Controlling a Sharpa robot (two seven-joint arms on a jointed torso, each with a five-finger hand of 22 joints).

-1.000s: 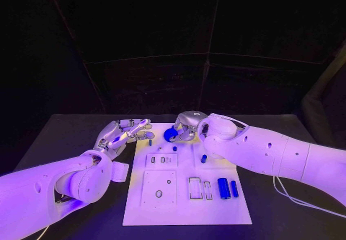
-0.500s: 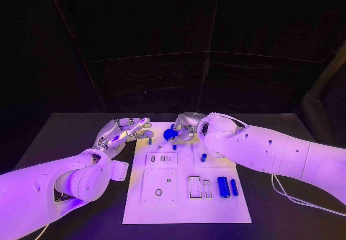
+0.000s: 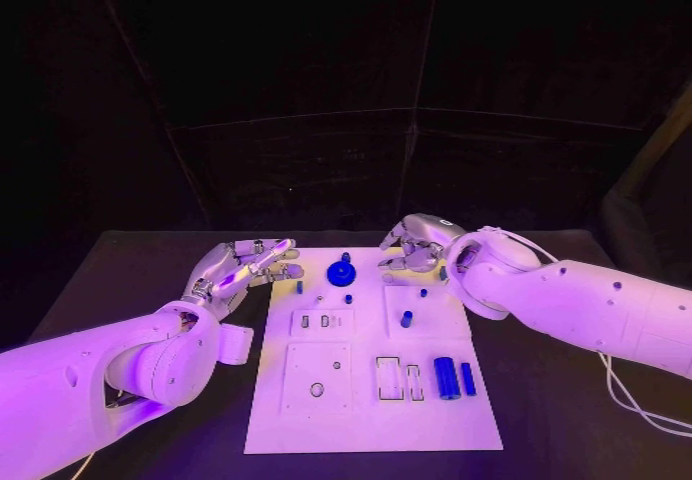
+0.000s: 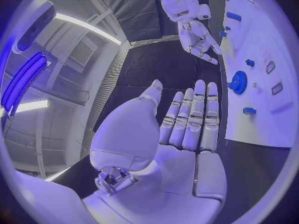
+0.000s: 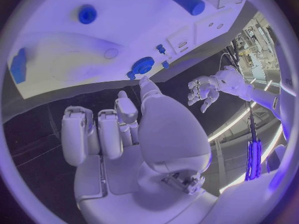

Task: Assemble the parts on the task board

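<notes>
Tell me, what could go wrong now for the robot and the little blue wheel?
The blue gear sits on the task board with the right hand open beside it, so a careless swing might knock it. The left hand hovers near the small blue pegs and could bump them.

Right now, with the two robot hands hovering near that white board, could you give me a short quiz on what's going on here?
1. True or false: the right robot hand holds the round blue toothed gear.
2. Where does the gear sit? A) black table B) far end of the white rectangular task board C) in the left robot hand
3. Fill in: the two long blue cylinders lie on the board's ____ end, nearest the robot.

Key: 1 false; 2 B; 3 near.
</notes>
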